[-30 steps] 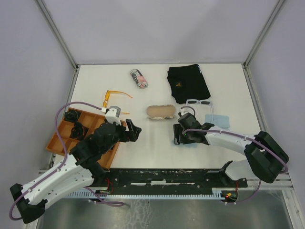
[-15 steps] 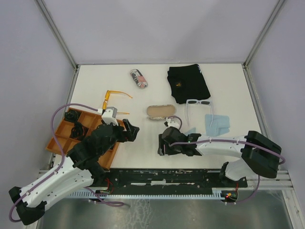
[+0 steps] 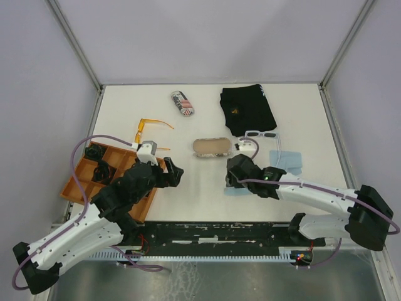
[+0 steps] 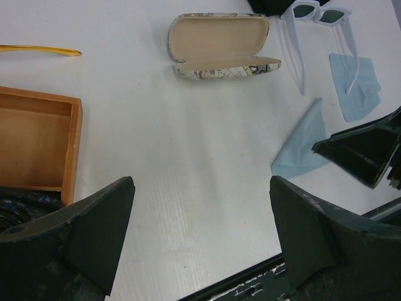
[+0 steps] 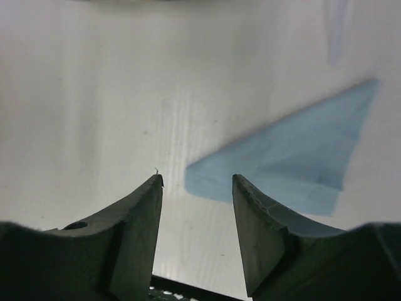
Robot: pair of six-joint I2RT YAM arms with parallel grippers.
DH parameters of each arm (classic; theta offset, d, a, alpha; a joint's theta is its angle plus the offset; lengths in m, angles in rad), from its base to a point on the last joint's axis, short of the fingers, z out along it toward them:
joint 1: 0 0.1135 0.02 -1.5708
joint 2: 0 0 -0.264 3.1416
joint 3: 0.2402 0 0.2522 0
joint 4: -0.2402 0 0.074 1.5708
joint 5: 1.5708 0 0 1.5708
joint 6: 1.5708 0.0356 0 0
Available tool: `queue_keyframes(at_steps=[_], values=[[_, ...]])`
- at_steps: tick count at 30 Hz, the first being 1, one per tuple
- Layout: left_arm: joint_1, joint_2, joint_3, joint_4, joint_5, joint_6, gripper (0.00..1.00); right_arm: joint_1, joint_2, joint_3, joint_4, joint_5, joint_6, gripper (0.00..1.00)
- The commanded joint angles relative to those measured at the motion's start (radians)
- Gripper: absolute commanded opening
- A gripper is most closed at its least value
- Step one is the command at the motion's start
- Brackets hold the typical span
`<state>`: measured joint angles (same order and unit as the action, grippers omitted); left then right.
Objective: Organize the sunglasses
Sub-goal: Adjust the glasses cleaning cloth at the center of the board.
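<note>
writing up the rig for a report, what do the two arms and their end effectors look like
The left arm and right arm have white shells on the long links and black joint housings, with a thin mauve cable looping along each. The left end effector and right end effector are black, each with two broad wedge-shaped fingers.

You are working in what looks like a robotics lab test cell, not a home or a shop. The white worktop (image 3: pixel 301 116) is boxed in by plain pale panel walls (image 3: pixel 207 37) held by bare metal frame posts (image 3: pixel 75 45). The left arm (image 3: pixel 81 232) and right arm (image 3: pixel 313 193) are bolted to a black mounting rail (image 3: pixel 219 231) at the near edge, and a purple cable (image 3: pixel 103 135) loops in the open. The panels hide the room beyond.
</note>
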<state>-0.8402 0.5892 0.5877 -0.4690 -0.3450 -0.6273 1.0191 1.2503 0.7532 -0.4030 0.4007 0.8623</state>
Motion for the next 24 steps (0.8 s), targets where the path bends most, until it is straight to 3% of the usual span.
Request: queue_keyframes(at_steps=[1, 9, 15, 24], values=[[-0.002, 0.042, 0.015, 0.065, 0.024, -0.018, 0.95, -0.126, -0.1, -0.062, -0.139, 0.02, -0.047, 0.56], [-0.002, 0.073, 0.008, 0.089, 0.05, -0.017, 0.95, -0.236, -0.135, -0.142, -0.11, -0.103, -0.041, 0.55], [-0.002, 0.065, 0.002, 0.087, 0.056, -0.014, 0.95, -0.3, -0.104, -0.21, 0.01, -0.203, -0.02, 0.53], [-0.002, 0.056, 0.002, 0.079, 0.055, -0.011, 0.94, -0.349, -0.067, -0.253, 0.097, -0.257, -0.011, 0.46]])
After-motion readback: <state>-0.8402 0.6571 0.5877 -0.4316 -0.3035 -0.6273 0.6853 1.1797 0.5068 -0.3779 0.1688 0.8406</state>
